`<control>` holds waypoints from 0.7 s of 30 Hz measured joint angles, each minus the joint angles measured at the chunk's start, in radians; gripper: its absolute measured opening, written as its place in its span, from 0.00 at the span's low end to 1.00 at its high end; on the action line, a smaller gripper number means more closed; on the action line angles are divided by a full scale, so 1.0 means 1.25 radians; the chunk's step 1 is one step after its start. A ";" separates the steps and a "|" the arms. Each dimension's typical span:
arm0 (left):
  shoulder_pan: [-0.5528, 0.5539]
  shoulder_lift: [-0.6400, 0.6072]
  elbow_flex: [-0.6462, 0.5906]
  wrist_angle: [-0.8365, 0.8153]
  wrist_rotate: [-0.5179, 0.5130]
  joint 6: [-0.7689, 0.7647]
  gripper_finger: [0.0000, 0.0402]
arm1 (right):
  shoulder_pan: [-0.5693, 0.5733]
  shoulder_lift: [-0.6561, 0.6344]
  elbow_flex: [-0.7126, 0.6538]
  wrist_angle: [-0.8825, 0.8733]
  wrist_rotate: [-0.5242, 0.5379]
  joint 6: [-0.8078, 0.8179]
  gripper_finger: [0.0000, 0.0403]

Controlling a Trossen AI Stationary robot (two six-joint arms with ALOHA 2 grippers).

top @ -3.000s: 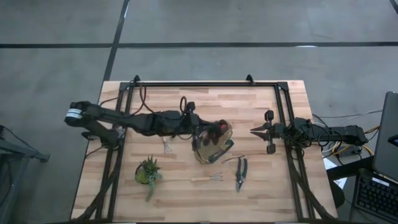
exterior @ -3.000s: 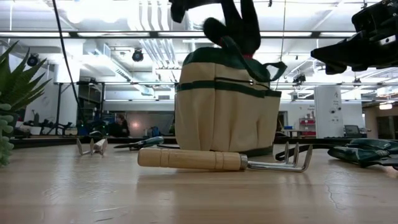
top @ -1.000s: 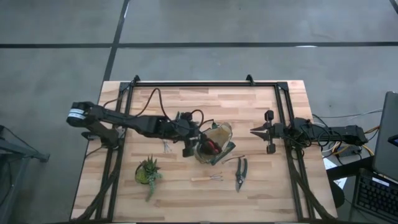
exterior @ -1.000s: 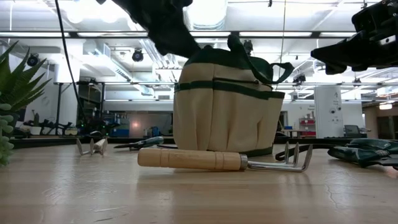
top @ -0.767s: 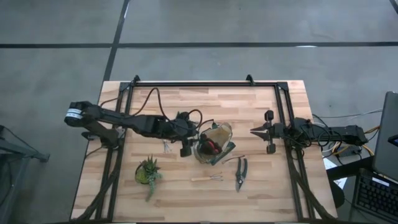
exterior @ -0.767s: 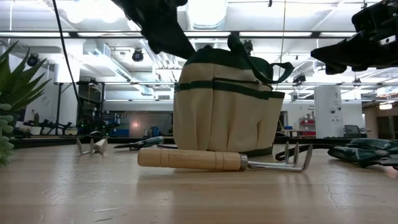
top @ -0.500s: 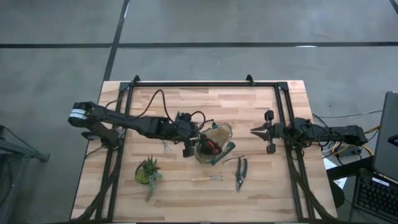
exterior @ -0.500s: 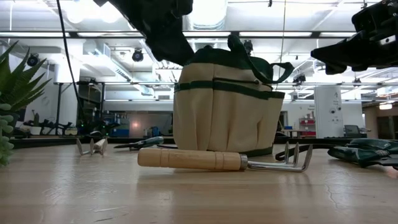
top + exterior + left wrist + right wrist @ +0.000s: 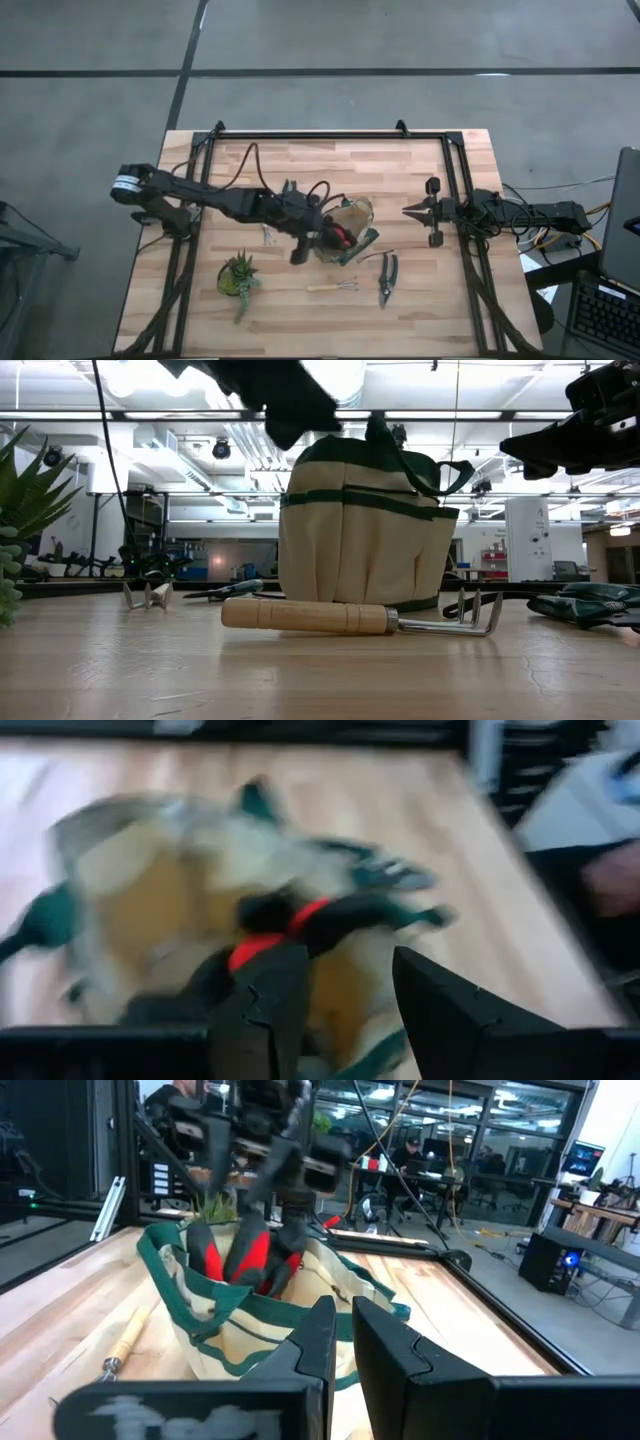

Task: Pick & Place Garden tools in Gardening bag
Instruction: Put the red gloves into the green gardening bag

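Glove inside gardening bag

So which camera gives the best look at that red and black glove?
The right wrist view: the glove stands up out of the bag. The left wrist view blurs it, the high view shows a red speck, and the low view hides it.

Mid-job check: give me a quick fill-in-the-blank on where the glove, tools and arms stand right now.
The red-and-black glove sits inside the ____.
The wooden-handled fork lies on the ____, in front of the bag.
The left tool is ____ above the bag.
The right tool waits, ____.

Missing: bag; table; open; shut
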 joint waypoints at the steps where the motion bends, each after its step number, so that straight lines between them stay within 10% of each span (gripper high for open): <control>1: 0.001 0.000 0.000 -0.015 -0.008 0.002 0.38 | 0.000 0.000 0.000 0.000 0.000 0.001 0.08; 6: -0.001 -0.020 0.000 -0.067 -0.076 0.031 0.37 | 0.000 0.000 0.000 0.000 0.000 0.001 0.08; 13: 0.001 -0.035 0.000 -0.094 -0.374 0.012 0.34 | 0.000 0.000 0.000 0.000 0.000 0.001 0.08; 21: -0.004 0.037 -0.003 -0.008 -0.211 -0.004 0.29 | 0.000 0.001 0.000 0.000 0.000 0.000 0.08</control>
